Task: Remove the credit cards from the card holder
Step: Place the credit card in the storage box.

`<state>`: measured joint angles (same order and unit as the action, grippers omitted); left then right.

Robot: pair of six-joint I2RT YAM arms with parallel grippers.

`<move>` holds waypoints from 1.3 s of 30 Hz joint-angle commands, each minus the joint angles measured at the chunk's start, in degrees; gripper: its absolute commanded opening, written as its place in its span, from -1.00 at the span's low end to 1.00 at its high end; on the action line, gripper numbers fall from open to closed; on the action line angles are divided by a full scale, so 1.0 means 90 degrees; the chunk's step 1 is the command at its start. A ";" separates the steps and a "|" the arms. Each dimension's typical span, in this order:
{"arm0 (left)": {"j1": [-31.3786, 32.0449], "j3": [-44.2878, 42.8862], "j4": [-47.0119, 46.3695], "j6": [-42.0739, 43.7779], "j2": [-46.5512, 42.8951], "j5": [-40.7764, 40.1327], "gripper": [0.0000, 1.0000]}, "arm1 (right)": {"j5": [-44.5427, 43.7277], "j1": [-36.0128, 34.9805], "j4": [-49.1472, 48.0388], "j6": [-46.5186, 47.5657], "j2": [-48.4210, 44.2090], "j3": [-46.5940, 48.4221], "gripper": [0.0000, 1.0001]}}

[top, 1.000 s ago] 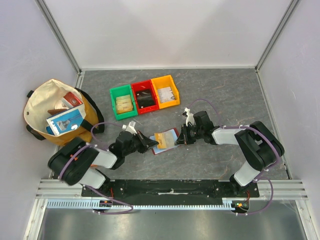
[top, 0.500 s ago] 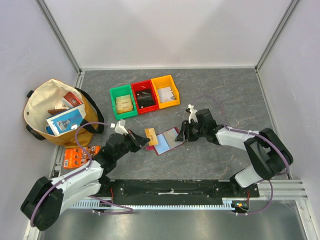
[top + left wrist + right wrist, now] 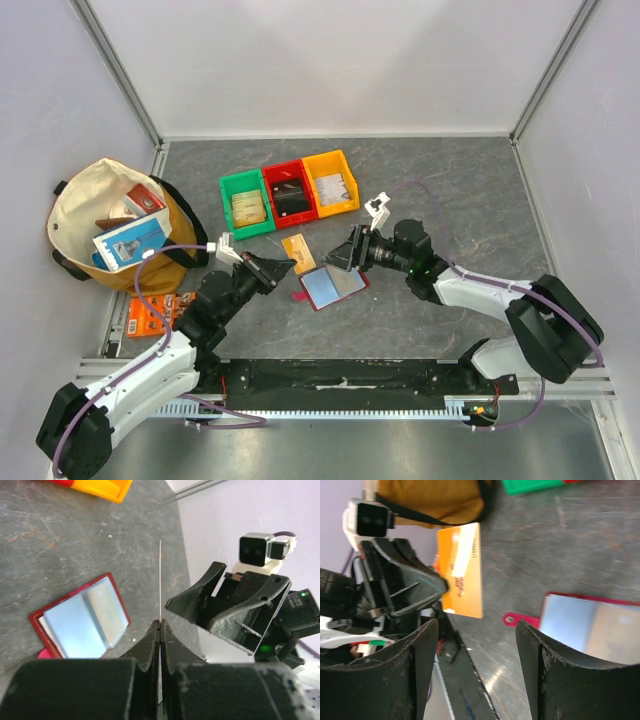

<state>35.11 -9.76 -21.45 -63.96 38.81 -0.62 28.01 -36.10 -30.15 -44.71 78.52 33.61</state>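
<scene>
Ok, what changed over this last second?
The left gripper, shut on the orange card, drew it out of the card holder and carried it away toward the bins. The right gripper let go of the holder's edge, opened and backed off. The holder lies open much as before; bins and bag did not move.

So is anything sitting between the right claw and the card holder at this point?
Nothing visible does. The right claw hangs open well above the card holder, which lies open on the table. The orange card, pinched in the left claw, is off to the holder's left.
</scene>
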 commanded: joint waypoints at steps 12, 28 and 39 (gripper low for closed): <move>0.0142 -0.0146 -0.1181 -0.0598 -0.0113 -0.0107 -0.96 | 0.0140 -0.0638 -0.3300 -0.1790 0.1051 -0.0052 -0.05; -0.0063 -0.1628 0.2818 0.2543 -0.0894 0.0382 0.31 | 0.1330 -0.0003 -0.1858 -0.0524 0.0359 0.0005 -1.00; -0.0093 -0.4168 0.5146 0.6011 0.0511 0.2371 0.46 | 0.1760 -0.0003 0.2715 0.3325 -0.1058 0.1061 -1.00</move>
<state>34.50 -41.50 16.01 -25.28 38.54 9.67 40.34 -35.99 -18.70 -28.77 72.77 39.27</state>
